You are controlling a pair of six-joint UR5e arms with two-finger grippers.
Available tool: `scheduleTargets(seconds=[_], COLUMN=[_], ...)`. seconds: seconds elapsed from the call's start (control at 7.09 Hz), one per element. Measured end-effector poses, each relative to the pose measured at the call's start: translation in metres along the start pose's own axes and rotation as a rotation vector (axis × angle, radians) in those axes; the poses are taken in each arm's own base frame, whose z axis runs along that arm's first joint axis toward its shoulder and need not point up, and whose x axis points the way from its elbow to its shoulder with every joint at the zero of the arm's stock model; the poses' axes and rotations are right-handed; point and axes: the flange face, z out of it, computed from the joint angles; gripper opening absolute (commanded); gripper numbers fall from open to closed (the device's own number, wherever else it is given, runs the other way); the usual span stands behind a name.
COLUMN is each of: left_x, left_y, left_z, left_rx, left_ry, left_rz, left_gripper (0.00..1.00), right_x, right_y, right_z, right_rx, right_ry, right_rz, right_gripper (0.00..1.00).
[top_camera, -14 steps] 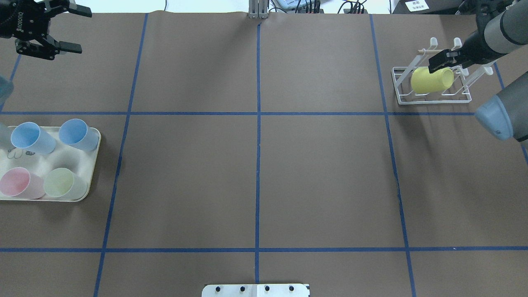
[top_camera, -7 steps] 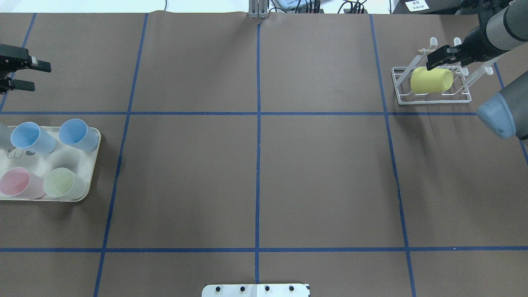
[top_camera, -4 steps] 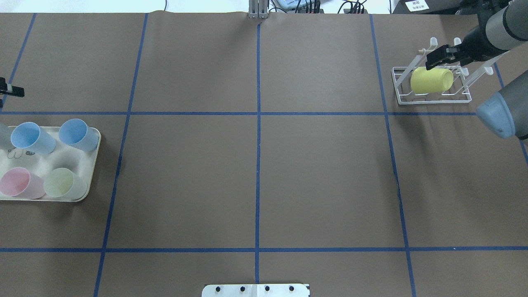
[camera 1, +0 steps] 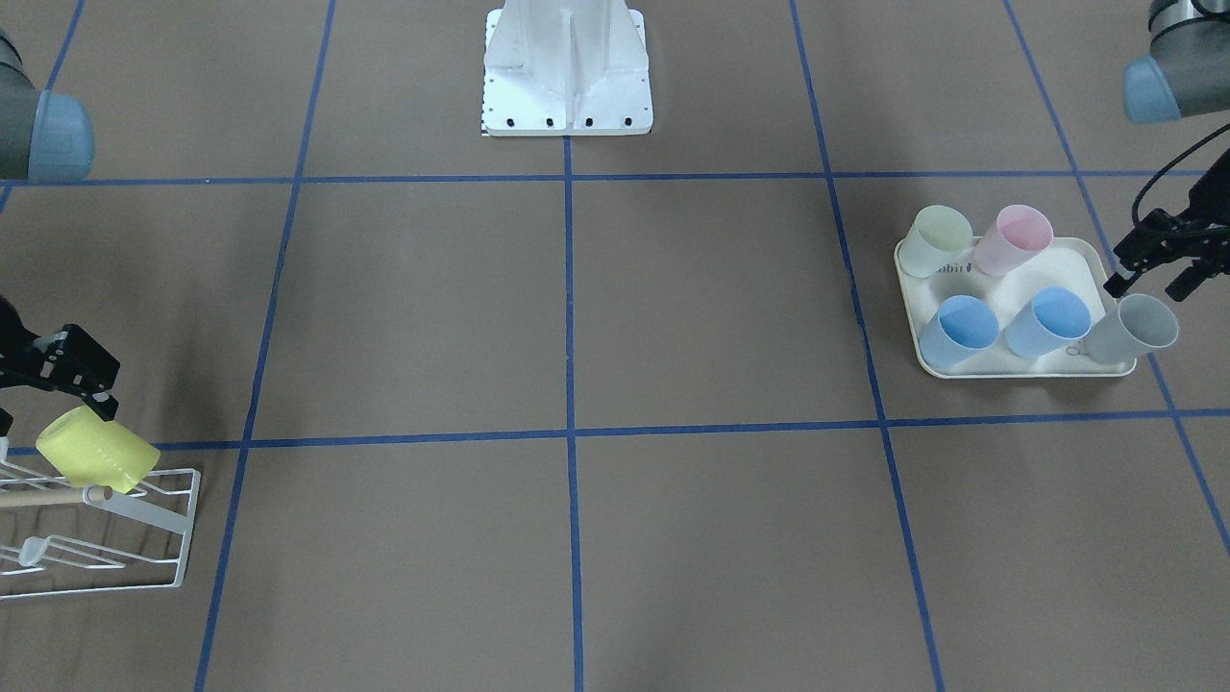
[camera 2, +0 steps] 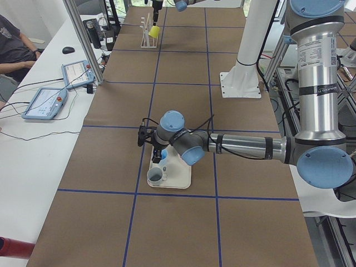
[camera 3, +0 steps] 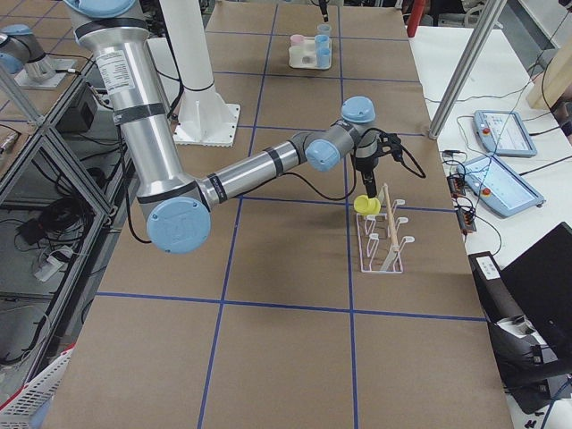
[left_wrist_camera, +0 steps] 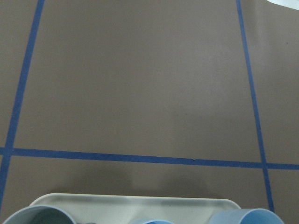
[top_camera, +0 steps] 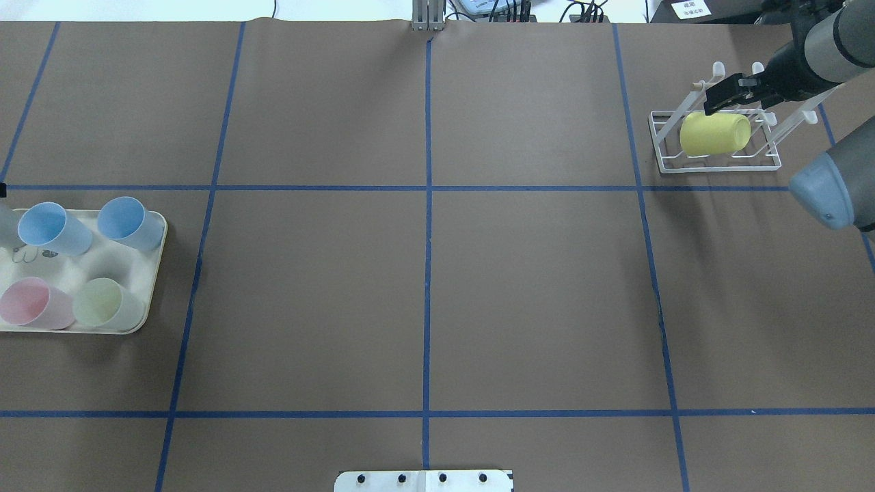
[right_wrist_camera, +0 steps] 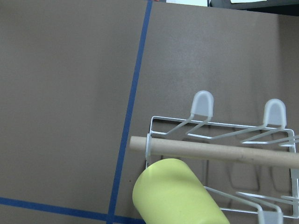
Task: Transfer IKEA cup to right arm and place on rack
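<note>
The right arm is extended over the rack, on which the yellow cup is seen tilted, just beside the dowel. The right gripper is not clamped; the left gripper is spread wide. If snagged on withdrawal, the cup could be dragged off

L tool moved fr far corner down to tray edge.
</note>
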Motion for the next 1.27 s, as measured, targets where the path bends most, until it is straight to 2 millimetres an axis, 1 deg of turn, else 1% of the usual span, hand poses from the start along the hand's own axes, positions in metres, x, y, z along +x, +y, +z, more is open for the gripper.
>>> scheduleTargets(seconds=[0.14,0.28,0.56,0.71,0.85,0.99,1.13,1.27], left_x=[-0.004,-0.007,-0.001,0.006,0.010,0.010,0.007,0.004], left_y=[0.022,0.041,0.065,0.073,0.079,0.083,0.087,0.089], left_z=[-0.004,-0.003,0.009,0.018,0.028,0.040,0.052,0.060], left_rx=[-0.036,-0.081,-0.176,-0.219,-0.250,-0.277,-0.300,-0.313], left_ry=[-0.047,-0.065,-0.036,-0.018,-0.012,-0.016,-0.024,-0.030], left_rz=[0.007,0.012,0.027,0.037,0.045,0.049,0.049,0.047], left_gripper=[1.00,1.00,1.00,0.97,0.86,0.63,0.30,0.00], right_x=[0.000,0.001,0.001,0.001,0.001,0.001,0.001,0.001], right_y=[0.000,0.000,0.001,0.001,0.002,0.002,0.002,0.002], right_z=[0.001,0.002,0.004,0.005,0.006,0.008,0.008,0.008], right_rx=[-0.001,-0.004,-0.008,-0.010,-0.011,-0.013,-0.013,-0.014], right_ry=[0.001,0.002,0.003,0.003,0.004,0.005,0.005,0.005], right_rz=[0.000,0.001,0.002,0.002,0.002,0.001,0.001,0.000], right_gripper=[0.99,0.99,0.99,0.99,0.99,0.99,0.99,0.99])
